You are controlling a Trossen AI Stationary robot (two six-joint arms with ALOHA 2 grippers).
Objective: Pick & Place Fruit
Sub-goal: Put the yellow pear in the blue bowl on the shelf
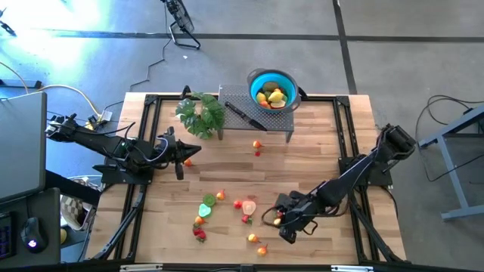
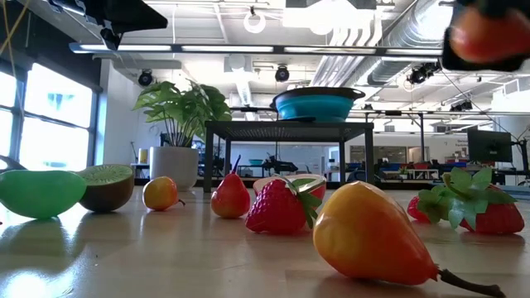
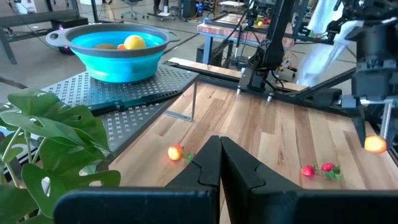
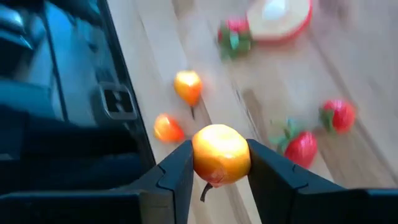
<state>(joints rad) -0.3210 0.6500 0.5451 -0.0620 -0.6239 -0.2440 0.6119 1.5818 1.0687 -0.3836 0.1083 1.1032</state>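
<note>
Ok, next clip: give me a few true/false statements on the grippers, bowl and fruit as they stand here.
1. The right gripper grips an orange-yellow fruit. True.
2. The left gripper is wide open. False: its fingers are shut and hold nothing.
3. The blue bowl sits on the black mesh stand and contains fruit. True.
4. The blue bowl is empty. False: several pieces lie in it.
5. The knife lies on the wooden table. False: it is on the stand.
</note>
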